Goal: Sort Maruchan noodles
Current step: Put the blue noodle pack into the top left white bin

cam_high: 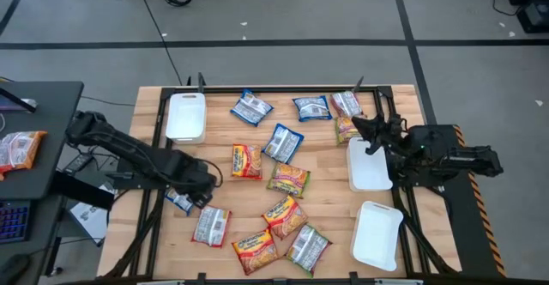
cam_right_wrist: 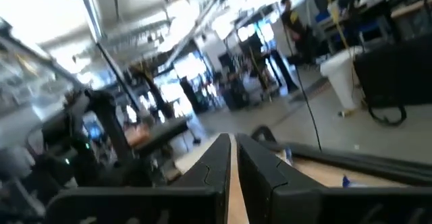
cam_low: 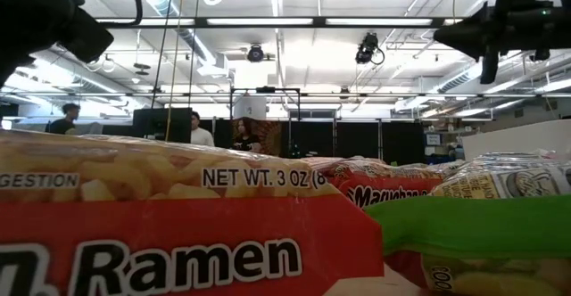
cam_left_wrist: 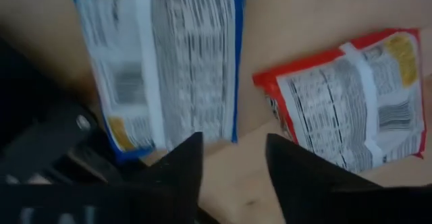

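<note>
Hovering our parted left pincer (cam_left_wrist: 233, 160) over the blue-white Maruchan packet (cam_left_wrist: 165, 55) at the worktop's (cam_high: 326, 160) left edge, we judge it light, crinkly, slippery, best pinched by an edge; right pincer (cam_right_wrist: 233, 158) clenched, empty.

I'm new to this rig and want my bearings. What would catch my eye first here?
The scatter of ramen packets across the wooden table, blue-white ones toward the far edge, red and yellow ones in the middle and front. The left pincer stands open low over a blue-white packet at the table's left edge, a red packet beside it. Three white trays wait at the sides, and the right pincer is shut, raised.
</note>
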